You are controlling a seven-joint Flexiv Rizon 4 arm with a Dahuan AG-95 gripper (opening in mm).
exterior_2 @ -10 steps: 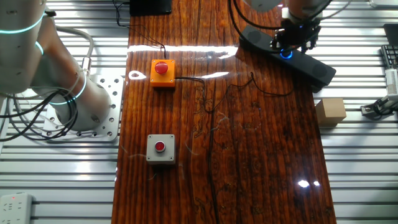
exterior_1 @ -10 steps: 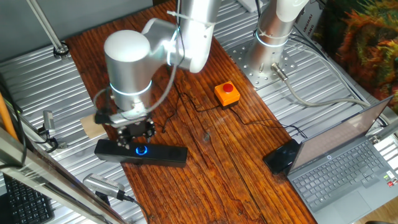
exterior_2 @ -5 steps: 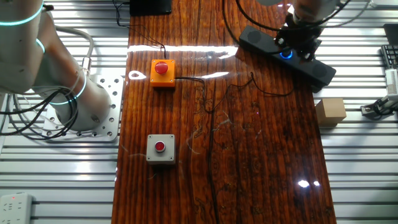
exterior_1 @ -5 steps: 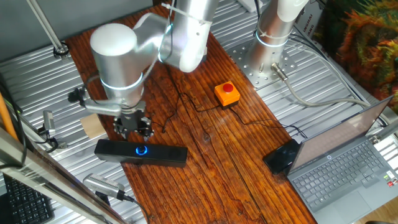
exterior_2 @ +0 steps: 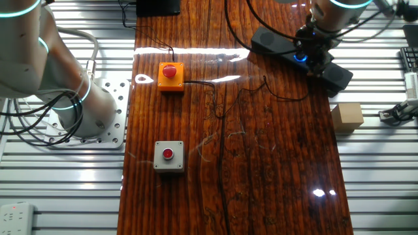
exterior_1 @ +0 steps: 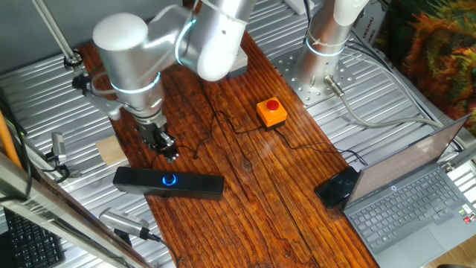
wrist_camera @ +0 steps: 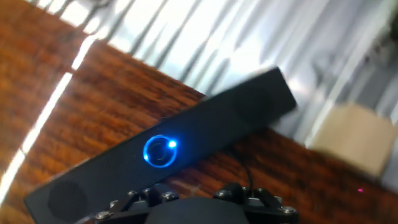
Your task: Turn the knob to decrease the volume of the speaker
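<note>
Going left to right on the table: there's a little cardboard box (exterior_1: 111, 152) sitting off on the metal slats, out of the way. Next to it the speaker (exterior_1: 168, 182) lies flat across the left edge of the wooden table (exterior_1: 245, 186), dial side up, which makes sense since that's the only way a hand coming from above can get at it. The knob (exterior_1: 170, 179) sits roughly mid-bar, ring glowing blue, so it's powered on. The gripper (exterior_1: 166, 147) hangs just above and a bit behind the knob, not touching it. The hand view is tilted and blurry, the knob (wrist_camera: 160, 151) shows clear of the fingers, and the jaws are spread. Farther right, the orange button box (exterior_1: 271, 112) and the laptop (exterior_1: 416, 197) are well apart from all this.
</note>
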